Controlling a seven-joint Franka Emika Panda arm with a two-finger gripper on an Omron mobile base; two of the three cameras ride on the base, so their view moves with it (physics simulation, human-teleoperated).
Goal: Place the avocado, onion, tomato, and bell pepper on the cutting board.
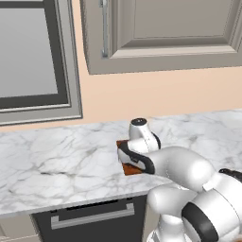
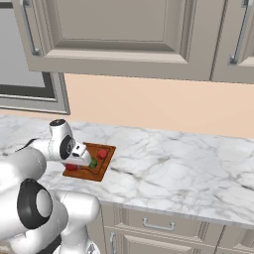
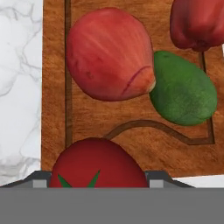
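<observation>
In the left base view the arm's white links cover most of the cutting board [image 1: 128, 168], leaving only a brown corner on the marble counter [image 1: 56, 163]. In the right base view the hand hides part of the board, and the gripper [image 2: 89, 161] hangs low over it, angled down; whether its jaws are open or closed cannot be told. In the hand view the tomato [image 3: 98, 164] is cut off by the bottom edge and the bell pepper [image 3: 199, 22] by the top corner. The onion [image 3: 109, 54] lies on the board, touching the avocado [image 3: 183, 89] beside it
</observation>
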